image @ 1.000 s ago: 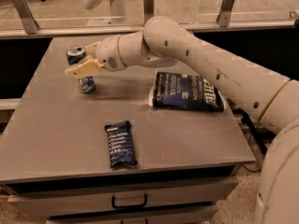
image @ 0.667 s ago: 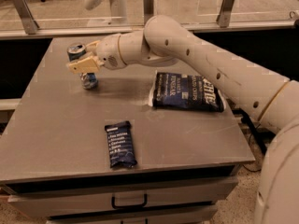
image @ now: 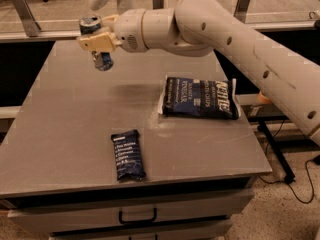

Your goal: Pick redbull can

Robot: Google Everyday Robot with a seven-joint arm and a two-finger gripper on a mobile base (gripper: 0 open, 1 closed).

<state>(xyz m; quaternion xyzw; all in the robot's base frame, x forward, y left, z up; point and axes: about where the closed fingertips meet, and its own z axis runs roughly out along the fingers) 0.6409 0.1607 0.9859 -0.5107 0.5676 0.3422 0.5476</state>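
Pincer [image: 98, 41] clamps the redbull can [image: 103, 61] in open air above the far-left corner of the table [image: 70, 134].

Warm, dimmish light, perhaps from overhead; the hand [image: 100, 46] at ten o'clock throws a soft shadow on the table [image: 60, 134]; slightly blurred throughout.

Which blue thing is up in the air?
The redbull can, gripped in the hand over the table at far left; the snack bar and chip bag lie flat on it.
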